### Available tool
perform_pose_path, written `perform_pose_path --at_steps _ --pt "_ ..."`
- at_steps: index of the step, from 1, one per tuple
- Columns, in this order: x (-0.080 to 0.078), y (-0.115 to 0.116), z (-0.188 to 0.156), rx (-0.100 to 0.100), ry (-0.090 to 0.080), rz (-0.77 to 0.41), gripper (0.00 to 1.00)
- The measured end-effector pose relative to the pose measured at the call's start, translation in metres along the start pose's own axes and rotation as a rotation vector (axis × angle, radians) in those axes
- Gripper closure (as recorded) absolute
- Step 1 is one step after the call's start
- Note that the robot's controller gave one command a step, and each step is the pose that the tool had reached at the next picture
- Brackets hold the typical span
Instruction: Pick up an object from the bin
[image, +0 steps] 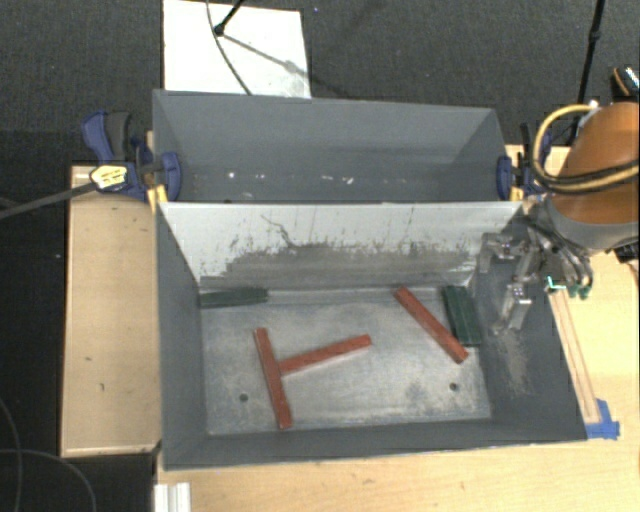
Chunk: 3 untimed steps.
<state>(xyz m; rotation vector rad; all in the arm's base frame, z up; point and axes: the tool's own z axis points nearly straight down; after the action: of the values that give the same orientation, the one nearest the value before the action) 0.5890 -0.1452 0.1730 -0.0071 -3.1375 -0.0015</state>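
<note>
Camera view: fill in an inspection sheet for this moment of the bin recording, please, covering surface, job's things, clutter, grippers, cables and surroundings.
Surface: grey metal bin, floor scuffed and scratched, mostly bare.
Job's things: upright red-brown bar and crossing red-brown bar meet in a T at left-centre; slanted red-brown bar lies at the right beside the right green block; left green block lies along the back edge.
Clutter: nothing seen.
Grippers: gripper is over the bin's right side, just right of the right green block.
Cables: yellow and black wrist cables loop round the arm's orange cover; a black cable runs outside the bin at left.
Surroundings: dark floor.
</note>
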Motion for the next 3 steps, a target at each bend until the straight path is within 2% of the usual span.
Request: perform_pose_path --at_steps 1,2,3 --pt "0.013 0.047 0.106 -0.002 -0.001 0.17 0.0" --pt "0.012 0.06 0.071 0.0 -0.012 0.18 0.0" --pt "0.031 0.061 0.066 -0.001 -0.005 0.4 0.0"
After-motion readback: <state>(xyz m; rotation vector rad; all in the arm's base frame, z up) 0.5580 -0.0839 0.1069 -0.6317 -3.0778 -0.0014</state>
